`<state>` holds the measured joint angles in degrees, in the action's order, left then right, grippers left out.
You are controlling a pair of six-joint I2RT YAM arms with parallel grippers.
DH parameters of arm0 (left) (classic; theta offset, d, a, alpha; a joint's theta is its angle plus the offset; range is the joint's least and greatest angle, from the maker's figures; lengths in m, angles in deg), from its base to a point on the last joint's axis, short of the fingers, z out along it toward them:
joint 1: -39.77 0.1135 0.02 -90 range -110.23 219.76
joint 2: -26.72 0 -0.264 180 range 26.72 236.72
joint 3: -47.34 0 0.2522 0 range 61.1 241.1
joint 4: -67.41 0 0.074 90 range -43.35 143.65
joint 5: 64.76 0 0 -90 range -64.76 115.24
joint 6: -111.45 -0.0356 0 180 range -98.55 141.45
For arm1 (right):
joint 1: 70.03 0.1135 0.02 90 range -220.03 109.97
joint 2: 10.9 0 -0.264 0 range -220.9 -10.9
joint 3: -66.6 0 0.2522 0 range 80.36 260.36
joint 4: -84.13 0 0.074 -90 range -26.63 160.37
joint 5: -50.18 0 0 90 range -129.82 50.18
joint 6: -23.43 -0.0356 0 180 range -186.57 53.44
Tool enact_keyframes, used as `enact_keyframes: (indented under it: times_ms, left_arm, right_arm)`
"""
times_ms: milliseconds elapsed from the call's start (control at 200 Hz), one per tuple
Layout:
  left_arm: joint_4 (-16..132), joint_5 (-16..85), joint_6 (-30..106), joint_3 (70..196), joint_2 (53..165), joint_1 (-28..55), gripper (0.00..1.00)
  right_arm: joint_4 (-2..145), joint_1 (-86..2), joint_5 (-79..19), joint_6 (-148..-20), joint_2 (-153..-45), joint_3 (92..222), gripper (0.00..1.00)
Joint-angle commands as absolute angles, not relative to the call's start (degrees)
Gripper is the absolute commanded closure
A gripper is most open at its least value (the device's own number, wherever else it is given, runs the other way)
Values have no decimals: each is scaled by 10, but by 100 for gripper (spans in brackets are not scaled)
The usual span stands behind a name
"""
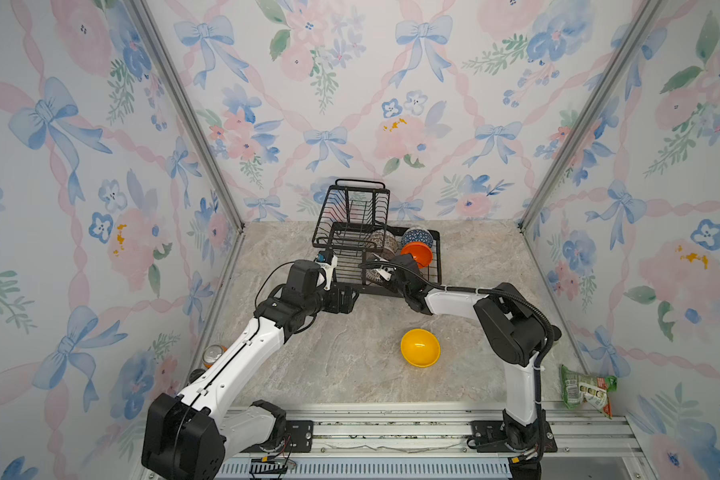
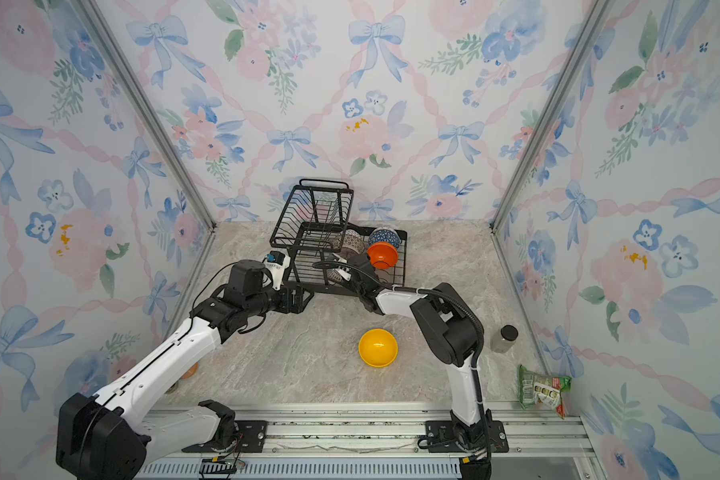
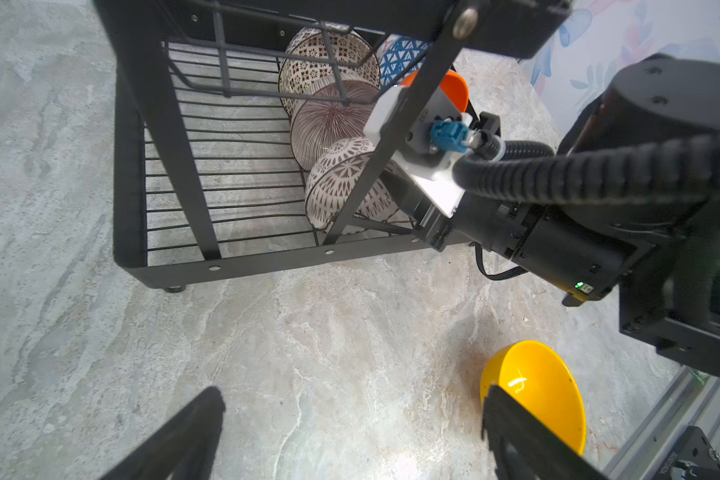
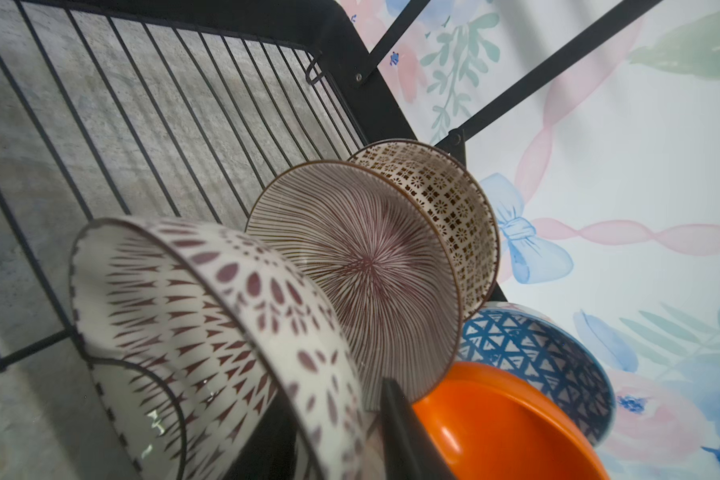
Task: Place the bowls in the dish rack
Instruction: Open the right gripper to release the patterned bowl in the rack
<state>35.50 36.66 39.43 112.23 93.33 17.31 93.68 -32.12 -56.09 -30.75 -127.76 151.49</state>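
The black wire dish rack [image 1: 436,258] [image 2: 403,258] stands at the back of the table. In its lower tray stand on edge a lattice bowl [image 4: 454,199], a pink-striped bowl [image 4: 362,266], a blue bowl [image 4: 537,349] and an orange bowl [image 4: 508,424] [image 1: 417,252]. The maroon-and-white patterned bowl [image 4: 225,316] [image 3: 341,183] leans at the tray's front. My right gripper [image 4: 333,415] [image 1: 381,272] straddles its wall, open, with a gap at one finger. A yellow bowl [image 1: 420,348] [image 2: 378,348] [image 3: 537,382] lies on the table. My left gripper [image 3: 352,399] [image 1: 344,297] hangs open and empty by the rack's front left corner.
An orange drink can [image 1: 213,354] stands behind the left arm near the left wall. A green snack bag [image 1: 585,388] lies at the front right corner, and a small bottle [image 2: 504,338] stands by the right wall. A metal rail [image 1: 391,432] runs along the front.
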Motion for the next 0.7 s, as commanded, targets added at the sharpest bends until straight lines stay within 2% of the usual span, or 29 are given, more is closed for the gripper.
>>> enact_keyframes:
  times_ms: [0,195,695]
  left_arm:
    - [348,374,384,1132,936,176,2]
    - [348,369,385,1132,937,176,2]
    - [351,361,387,1130,949,176,2]
  right_arm:
    - [928,-324,-569,-305,-1242,1504,55]
    - [912,-328,-549,-302,-1216,1491,25]
    - [929,-324,-591,-286,-1147,1437,5]
